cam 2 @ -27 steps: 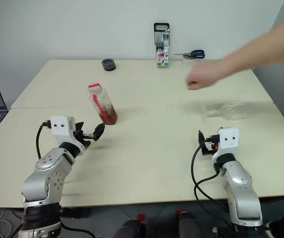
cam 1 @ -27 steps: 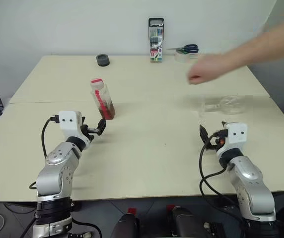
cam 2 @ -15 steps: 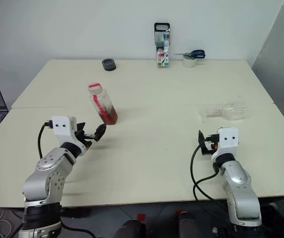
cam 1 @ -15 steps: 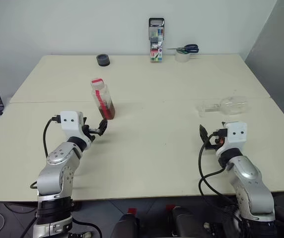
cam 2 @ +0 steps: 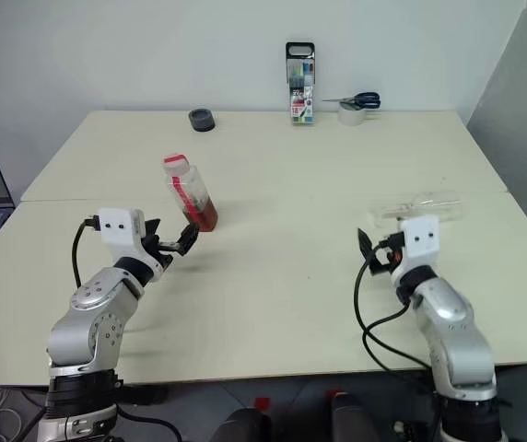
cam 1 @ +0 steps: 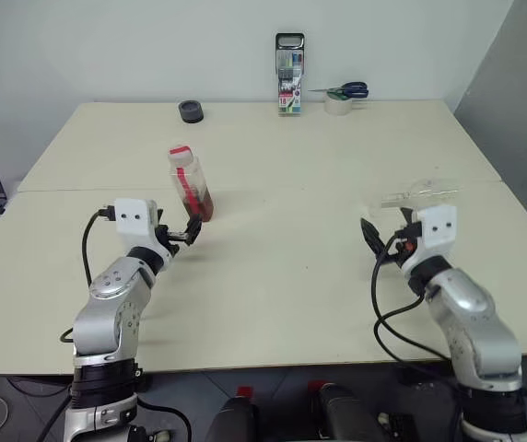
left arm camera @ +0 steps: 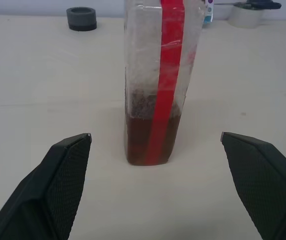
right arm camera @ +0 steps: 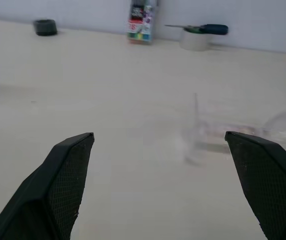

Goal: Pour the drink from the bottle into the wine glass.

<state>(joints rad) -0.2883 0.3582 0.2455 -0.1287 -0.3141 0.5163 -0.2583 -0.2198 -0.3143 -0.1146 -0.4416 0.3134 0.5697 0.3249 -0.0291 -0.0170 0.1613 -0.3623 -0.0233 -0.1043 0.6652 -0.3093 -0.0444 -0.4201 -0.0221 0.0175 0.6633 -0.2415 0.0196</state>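
Person's arm is gone since earlier. Both grippers, left [cam 1: 190, 232] & right [cam 1: 370, 235], gape wide, holding nothing. Bottle [cam 1: 191, 183] upright mid-table w/ drink [left arm camera: 150, 141]; wine glass [cam 2: 417, 206] lies toppled nr right edge.

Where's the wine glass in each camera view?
Left eye view: wine glass lying on its side, just beyond the right hand.
Right eye view: same place.
Right wrist view: ahead, foot pointing left.
Left wrist view: not there.
Shared landmark: tape roll by the far wall.
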